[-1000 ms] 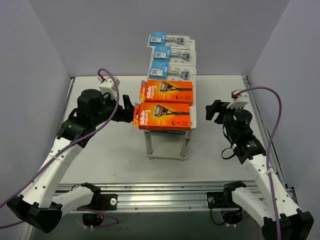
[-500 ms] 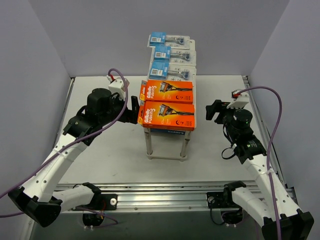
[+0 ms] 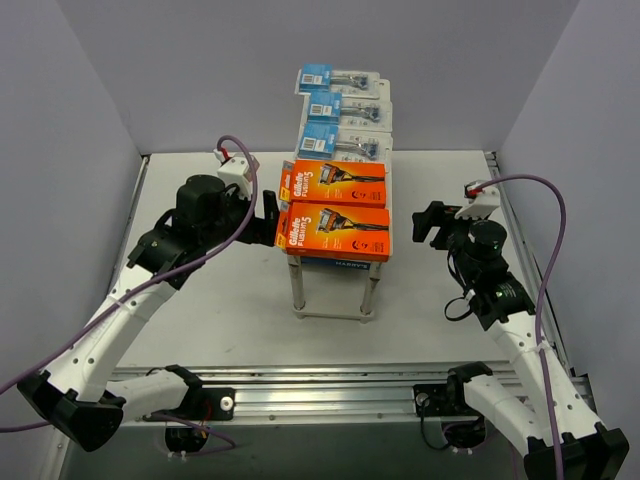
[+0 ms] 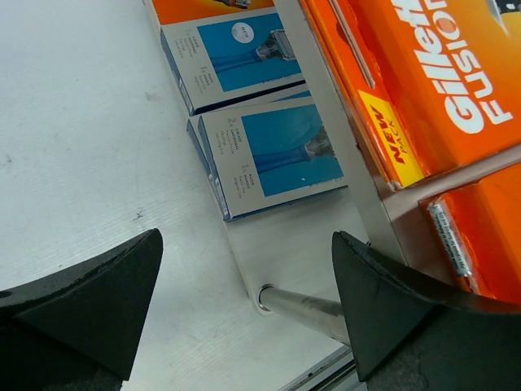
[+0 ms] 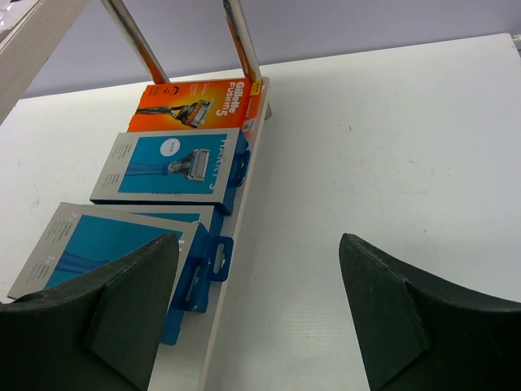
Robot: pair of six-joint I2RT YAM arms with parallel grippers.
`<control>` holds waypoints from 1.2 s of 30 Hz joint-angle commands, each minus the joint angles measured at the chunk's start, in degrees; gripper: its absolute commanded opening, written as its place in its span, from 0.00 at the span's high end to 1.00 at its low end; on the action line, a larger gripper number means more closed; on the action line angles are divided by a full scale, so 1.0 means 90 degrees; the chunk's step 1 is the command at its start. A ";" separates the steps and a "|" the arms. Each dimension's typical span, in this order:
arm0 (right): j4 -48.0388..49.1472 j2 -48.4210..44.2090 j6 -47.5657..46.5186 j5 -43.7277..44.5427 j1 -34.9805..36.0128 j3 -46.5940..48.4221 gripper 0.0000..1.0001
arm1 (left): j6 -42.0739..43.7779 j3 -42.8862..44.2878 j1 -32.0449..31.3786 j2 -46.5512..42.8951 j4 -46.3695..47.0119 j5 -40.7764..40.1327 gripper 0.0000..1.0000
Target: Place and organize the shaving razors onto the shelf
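The shelf (image 3: 297, 285) stands mid-table. Three blister razor packs with blue cards (image 3: 340, 110) lie in a row on the back of its top, and two orange razor boxes (image 3: 336, 185) (image 3: 338, 231) on the front. My left gripper (image 3: 268, 225) is open beside the near orange box's left end, holding nothing. In the left wrist view its jaws (image 4: 248, 301) straddle a shelf leg (image 4: 305, 308), with blue-and-white boxes (image 4: 277, 155) on the lower tier. My right gripper (image 3: 425, 222) hangs open and empty to the right of the shelf. Its jaws (image 5: 260, 309) face the lower tier's blue-and-white boxes (image 5: 171, 167) and an orange box (image 5: 199, 104).
Grey walls enclose the table on the left, back and right. A metal rail (image 3: 330, 385) runs along the near edge by the arm bases. Purple cables (image 3: 545, 260) loop above both arms. Bare white tabletop (image 3: 200, 320) lies on either side of the shelf.
My left gripper moved right against the near orange box, and the box slid a little right on the shelf top. In the last half second nothing shifted. The right arm barely moved.
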 commanded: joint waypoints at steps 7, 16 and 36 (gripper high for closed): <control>0.0200 0.0143 -0.0062 0.0048 -0.0045 0.0346 0.25 | 0.0072 0.0073 -0.0027 -0.0457 -0.0197 -0.0266 0.06; 0.0288 0.0378 -0.0033 0.0048 -0.0035 0.0532 0.25 | 0.0150 0.0073 0.0449 -0.0653 -0.0129 -0.0442 0.06; 0.0132 0.0886 -0.0471 -0.0050 -0.0054 0.1186 0.25 | 0.0501 0.1410 0.1369 0.0733 0.0232 0.0555 0.06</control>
